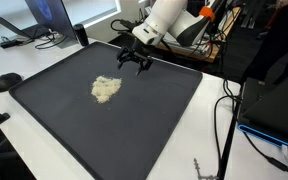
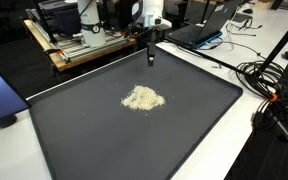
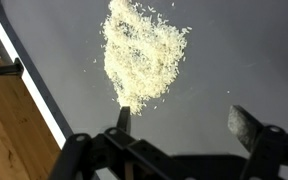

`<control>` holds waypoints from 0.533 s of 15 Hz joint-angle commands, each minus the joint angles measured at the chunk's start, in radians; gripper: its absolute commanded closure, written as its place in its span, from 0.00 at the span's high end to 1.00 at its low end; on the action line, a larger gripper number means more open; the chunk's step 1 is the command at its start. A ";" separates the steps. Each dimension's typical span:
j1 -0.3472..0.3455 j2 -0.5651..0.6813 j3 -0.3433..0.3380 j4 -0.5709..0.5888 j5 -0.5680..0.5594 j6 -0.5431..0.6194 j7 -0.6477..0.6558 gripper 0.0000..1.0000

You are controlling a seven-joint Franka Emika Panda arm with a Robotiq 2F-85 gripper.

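**A:** What lay beneath the fingers (image 3: 242, 122)?

**B:** A dark mat (image 3: 244, 60), lying flat. In the wrist view it spread ahead of the fingers and out to both sides. Its pale edge ran past them on one side, and a wooden surface (image 3: 14, 130) showed just beyond that edge.

**A:** And off the mat?

**B:** A white table (image 1: 24, 60) carried it. An open laptop (image 1: 44, 20) stood on the table, well apart from the fingers. A black rounded object (image 1: 6, 82) sat by a mat corner, also well apart from them. Cables (image 2: 269, 75) trailed over the table past the mat's side, far from the fingers.

**A:** Anything closer?

**B:** A wooden bench (image 2: 84, 50) stood near, behind them.
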 commanded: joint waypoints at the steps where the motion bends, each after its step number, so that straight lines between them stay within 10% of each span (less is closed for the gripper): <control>1: 0.071 0.156 -0.078 0.059 -0.019 -0.155 0.123 1.00; 5: 0.092 0.280 -0.113 0.126 -0.062 -0.311 0.237 1.00; 8: 0.037 0.245 -0.099 0.168 -0.389 -0.343 0.501 1.00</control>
